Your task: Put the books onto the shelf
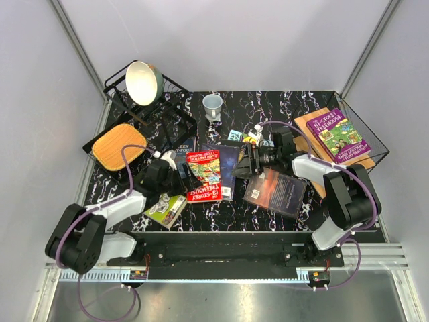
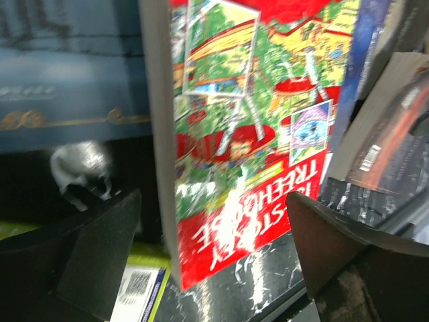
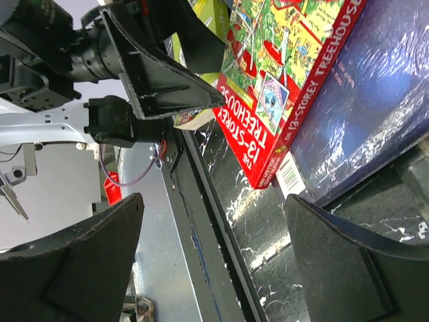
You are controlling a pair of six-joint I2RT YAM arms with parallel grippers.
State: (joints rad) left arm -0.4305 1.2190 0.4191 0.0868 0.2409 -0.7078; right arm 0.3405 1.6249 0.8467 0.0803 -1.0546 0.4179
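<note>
The left arm stretches low from its base toward the red book (image 1: 205,176), its wrist bent so that the left end effector (image 1: 179,173) sits at the book's left edge. The right arm folds at the elbow and reaches in from the other side, with the right end effector (image 1: 242,166) just right of the red book, over the dark blue book (image 1: 229,157) that the red one partly overlaps. Both end effectors are released, fingers spread wide and grasping nothing. The red book lies on the worktop (image 1: 221,215), well apart from the shelf (image 1: 310,123) to its right, where a purple book (image 1: 338,134) rests on a wooden board. Only the left wrist view shows the red book's pale page edge between the spread fingers (image 2: 87,261), with a lime green book (image 2: 144,290) just beside it. Only the right wrist view shows the left end effector's dark fingers close to the red book's far edge; whether they touch it cannot be told.
</note>
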